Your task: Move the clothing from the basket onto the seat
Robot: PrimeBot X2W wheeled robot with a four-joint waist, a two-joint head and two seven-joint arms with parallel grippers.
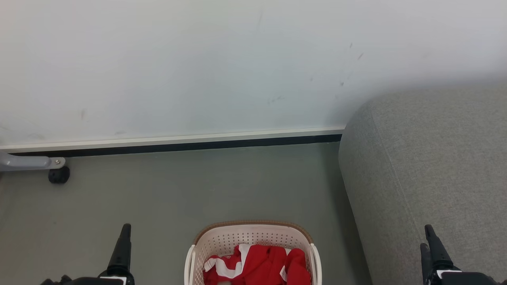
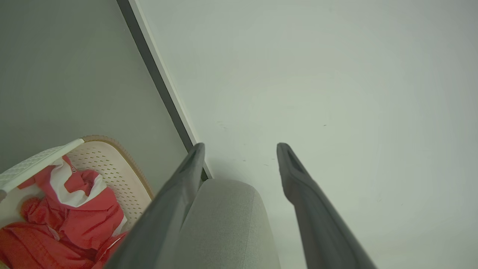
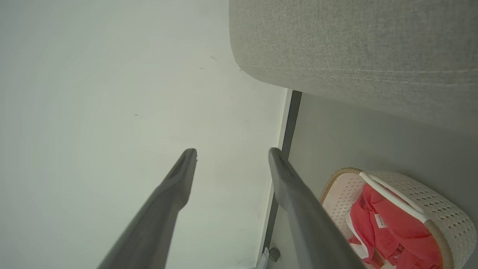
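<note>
Left gripper (image 2: 241,147) fingers stand spread and empty before the grey sofa (image 2: 224,220); red clothing (image 2: 71,220) lies heaped in the cream basket (image 2: 112,164). Right gripper (image 3: 232,154) gapes empty too. Head view: basket stands on the floor (image 1: 198,186) near the sofa, not touching.

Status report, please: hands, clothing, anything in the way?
Left hand, right hand open, empty. Clothing in basket, none on seat. Nothing seen in the way.

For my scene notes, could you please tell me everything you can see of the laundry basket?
The basket is cream-white plastic with perforated walls, a brown woven-look rim and pale side handles. It stands upright on the grey floor, left of the grey sofa and apart from it, holding crumpled red-and-white clothing.
</note>
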